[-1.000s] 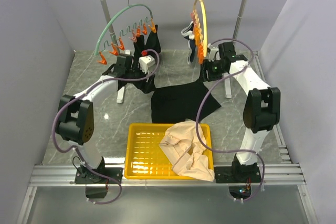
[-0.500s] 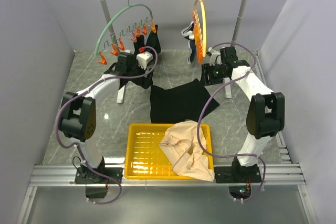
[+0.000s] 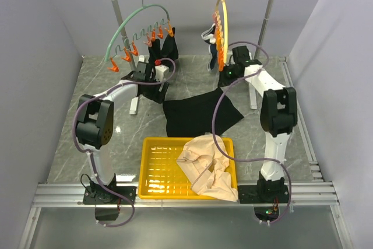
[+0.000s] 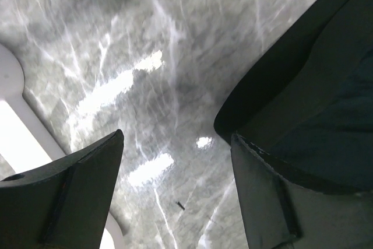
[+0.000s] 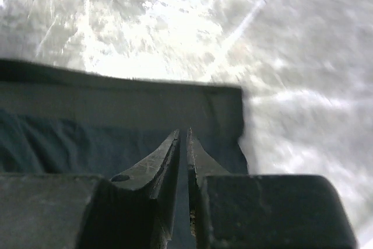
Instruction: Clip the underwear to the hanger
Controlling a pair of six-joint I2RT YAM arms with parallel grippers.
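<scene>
The black underwear (image 3: 198, 114) lies spread on the marble table behind the tray. My right gripper (image 3: 225, 77) is at its far right corner. In the right wrist view the right gripper (image 5: 182, 134) is shut and empty above the underwear near that corner. My left gripper (image 3: 152, 77) is at the garment's far left. In the left wrist view the left gripper (image 4: 175, 144) is open and empty over bare table, with black fabric (image 4: 326, 115) beside its right finger. The pale yellow hanger (image 3: 222, 24) with orange clips hangs edge-on from the rail, above the right gripper.
A green arc hanger (image 3: 125, 30) with orange clips hangs at the rail's left, with dark garments (image 3: 162, 48) clipped to it. A yellow tray (image 3: 160, 170) at the front holds a beige garment (image 3: 207, 164). The rail's white feet (image 3: 134, 104) stand on the table.
Both grippers have moved down and a little to the left toward the underwear's far corners. The underwear has shifted a little to the left and its far edge has drawn in.
</scene>
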